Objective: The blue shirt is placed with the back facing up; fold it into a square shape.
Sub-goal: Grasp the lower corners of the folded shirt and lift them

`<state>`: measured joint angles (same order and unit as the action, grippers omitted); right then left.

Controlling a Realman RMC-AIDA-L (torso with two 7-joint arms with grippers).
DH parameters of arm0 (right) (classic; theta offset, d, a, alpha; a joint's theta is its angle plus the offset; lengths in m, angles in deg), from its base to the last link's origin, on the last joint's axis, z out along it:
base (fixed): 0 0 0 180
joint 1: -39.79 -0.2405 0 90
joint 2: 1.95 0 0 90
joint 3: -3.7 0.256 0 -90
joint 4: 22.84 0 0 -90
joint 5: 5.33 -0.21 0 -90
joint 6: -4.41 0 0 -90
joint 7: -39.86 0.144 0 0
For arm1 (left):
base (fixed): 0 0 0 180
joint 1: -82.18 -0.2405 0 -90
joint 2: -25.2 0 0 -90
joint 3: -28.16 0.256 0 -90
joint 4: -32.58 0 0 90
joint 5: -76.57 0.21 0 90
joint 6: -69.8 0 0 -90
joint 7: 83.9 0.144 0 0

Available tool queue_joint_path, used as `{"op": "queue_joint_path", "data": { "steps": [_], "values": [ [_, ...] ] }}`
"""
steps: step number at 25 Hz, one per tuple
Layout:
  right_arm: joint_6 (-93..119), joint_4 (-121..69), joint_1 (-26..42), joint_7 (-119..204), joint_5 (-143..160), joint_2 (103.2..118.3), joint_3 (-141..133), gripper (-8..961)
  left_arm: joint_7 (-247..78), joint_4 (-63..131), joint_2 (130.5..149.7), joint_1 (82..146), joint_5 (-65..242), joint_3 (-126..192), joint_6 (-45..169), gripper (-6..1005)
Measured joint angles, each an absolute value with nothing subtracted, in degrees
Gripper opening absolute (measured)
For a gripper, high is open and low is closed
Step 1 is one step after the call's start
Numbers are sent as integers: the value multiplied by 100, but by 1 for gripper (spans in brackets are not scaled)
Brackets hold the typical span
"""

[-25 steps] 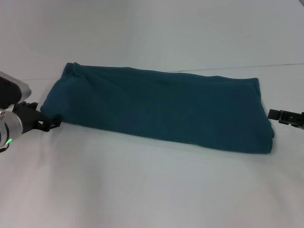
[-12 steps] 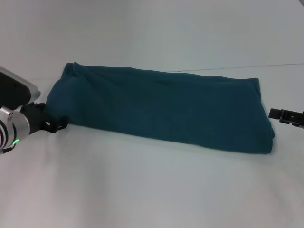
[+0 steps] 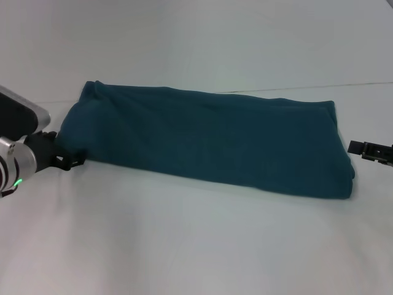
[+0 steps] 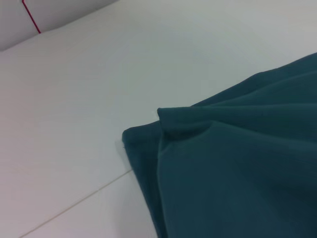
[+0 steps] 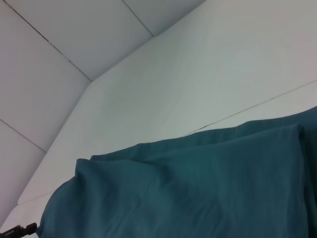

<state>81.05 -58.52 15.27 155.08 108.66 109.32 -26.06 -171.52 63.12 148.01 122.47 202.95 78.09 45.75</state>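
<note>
Head view alone shows both hands flanking the blue shirt (image 3: 209, 141).

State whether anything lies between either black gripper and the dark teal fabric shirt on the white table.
Nothing visible does. The left gripper sits right at the left end of the blue shirt; the right gripper waits just off its right end, over bare white table.

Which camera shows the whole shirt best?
The head view: the shirt lies there end to end, a long folded band. The left wrist view shows only one corner; the right wrist view crops its near part.
</note>
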Motion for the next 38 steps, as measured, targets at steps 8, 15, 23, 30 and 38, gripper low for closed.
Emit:
{"op": "queue_joint_path", "data": {
  "steps": [8, 15, 23, 30, 38],
  "values": [
    [8083, -5852, 1522, 15508, 10861, 10939, -2609, 659, -17152, 6297, 14789, 12248, 20295, 7839, 4715, 769],
    [8064, -5852, 1497, 15486, 10860, 10947, -2610, 654, -17152, 6285, 14789, 12259, 20295, 7848, 4720, 769],
    [8060, -5852, 1502, 15486, 10848, 10974, -2610, 648, -17161, 6283, 14799, 12250, 20389, 7854, 4817, 576],
    [8064, -5852, 1545, 15497, 10805, 10976, -2601, 549, -17176, 6280, 14814, 12268, 20417, 7858, 4819, 423],
    [8084, -5867, 1546, 15482, 10801, 10980, -2600, 536, -17178, 6272, 14806, 12286, 20424, 7861, 4819, 135]
  ]
}}
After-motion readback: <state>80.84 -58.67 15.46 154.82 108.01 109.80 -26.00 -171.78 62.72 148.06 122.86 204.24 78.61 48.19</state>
